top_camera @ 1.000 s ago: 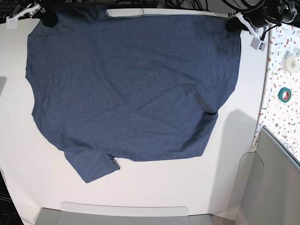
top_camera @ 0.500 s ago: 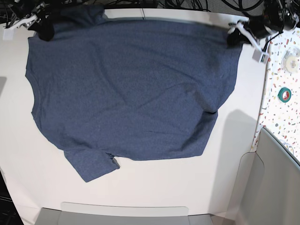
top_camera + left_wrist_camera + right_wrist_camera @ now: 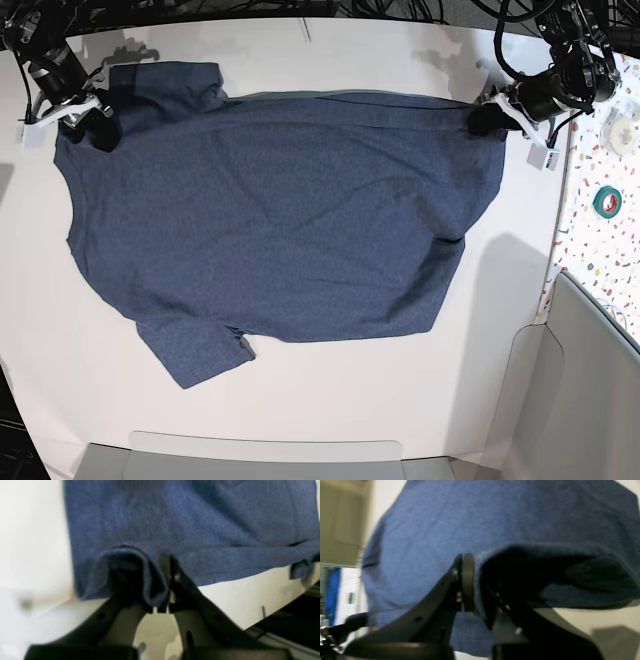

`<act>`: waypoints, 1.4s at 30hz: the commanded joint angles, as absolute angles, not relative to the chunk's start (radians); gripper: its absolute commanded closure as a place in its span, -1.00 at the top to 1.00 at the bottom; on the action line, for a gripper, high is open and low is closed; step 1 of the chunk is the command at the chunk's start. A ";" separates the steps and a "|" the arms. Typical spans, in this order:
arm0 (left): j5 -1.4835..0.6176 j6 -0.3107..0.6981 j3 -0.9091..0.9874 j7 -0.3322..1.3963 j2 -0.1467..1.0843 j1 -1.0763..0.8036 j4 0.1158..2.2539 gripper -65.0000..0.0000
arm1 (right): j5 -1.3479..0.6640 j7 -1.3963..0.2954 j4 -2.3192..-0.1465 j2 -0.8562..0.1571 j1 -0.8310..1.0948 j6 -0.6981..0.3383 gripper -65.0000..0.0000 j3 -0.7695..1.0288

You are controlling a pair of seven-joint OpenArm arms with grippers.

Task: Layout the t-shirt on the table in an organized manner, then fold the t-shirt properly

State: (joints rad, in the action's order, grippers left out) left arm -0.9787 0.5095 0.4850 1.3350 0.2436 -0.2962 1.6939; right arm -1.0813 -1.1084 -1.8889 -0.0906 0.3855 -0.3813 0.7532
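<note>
The navy-blue t-shirt [image 3: 280, 220] lies spread plain-face up on the white table [image 3: 350, 400], with no lettering showing. One sleeve sticks out at the front left and another bunches at the far left. My right gripper [image 3: 95, 118] is shut on the shirt's far left corner. In the right wrist view, this gripper [image 3: 472, 587] pinches a fold of the t-shirt [image 3: 470, 517]. My left gripper [image 3: 490, 118] is shut on the far right corner. In the left wrist view, this gripper [image 3: 166, 580] clamps the hem of the t-shirt [image 3: 175, 517] just above the table [image 3: 32, 530].
A terrazzo strip [image 3: 600, 240] runs along the right side with a green tape roll [image 3: 607, 201] and a white roll [image 3: 622, 128]. Grey trays stand at the front edge [image 3: 270, 455] and at the front right [image 3: 590, 390]. Cables hang along the far edge.
Both grippers have moved toward the front while holding the shirt's far corners. The far edge has drawn in from the table's far edge, uncovering white table behind it.
</note>
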 commanded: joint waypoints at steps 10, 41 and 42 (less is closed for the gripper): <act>-1.000 0.512 0.486 1.314 0.262 -0.262 1.664 -1.00 | -1.053 -1.087 -1.834 -0.108 0.321 -0.386 -1.00 0.766; -1.000 0.512 0.496 1.322 0.263 -0.248 1.805 -1.00 | -0.990 -1.089 -1.867 -0.111 0.216 -0.387 -1.00 0.756; -1.001 0.512 0.496 1.322 0.263 -0.246 1.807 -1.00 | -0.983 -1.089 -1.867 -0.110 0.214 -0.387 -1.00 0.756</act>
